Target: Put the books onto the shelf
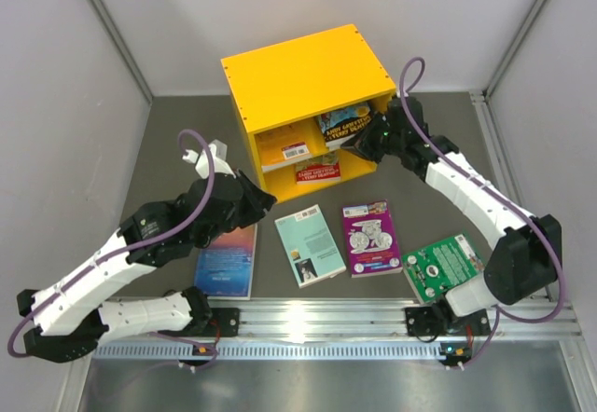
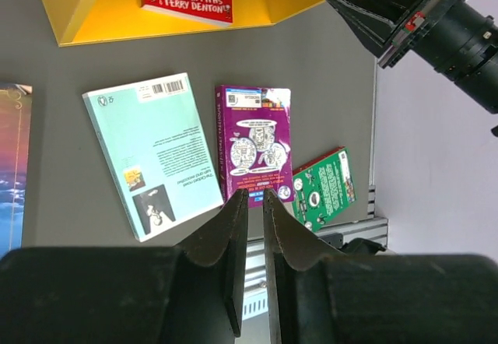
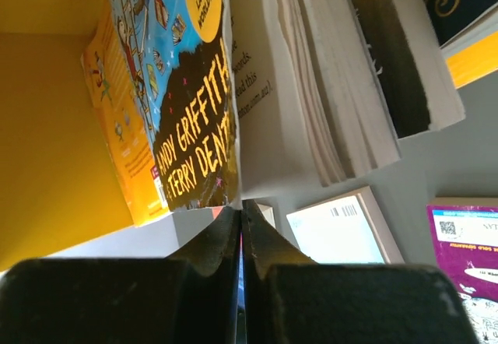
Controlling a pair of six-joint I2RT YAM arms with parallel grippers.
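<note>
While left claw (image 2: 254, 194) and right claw (image 3: 240, 204) sit closed, grey table (image 1: 187, 132) carries loose books (image 1: 311, 244); white walls (image 1: 56, 76) surround.

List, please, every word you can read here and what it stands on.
"ANDY GRIFFITHS", "TERRY DENTON": red book in the shelf.
"GRIFFITH", "TERRY DENT", cut off: blue book cover.
Print on teal book, purple book, green book: too small to read.

Yellow shelf (image 1: 308, 76) holds books (image 1: 347, 125); teal book (image 1: 311, 244), purple book (image 1: 370, 237), green book (image 1: 445, 266), blue book (image 1: 227, 261) lie flat before it.
</note>
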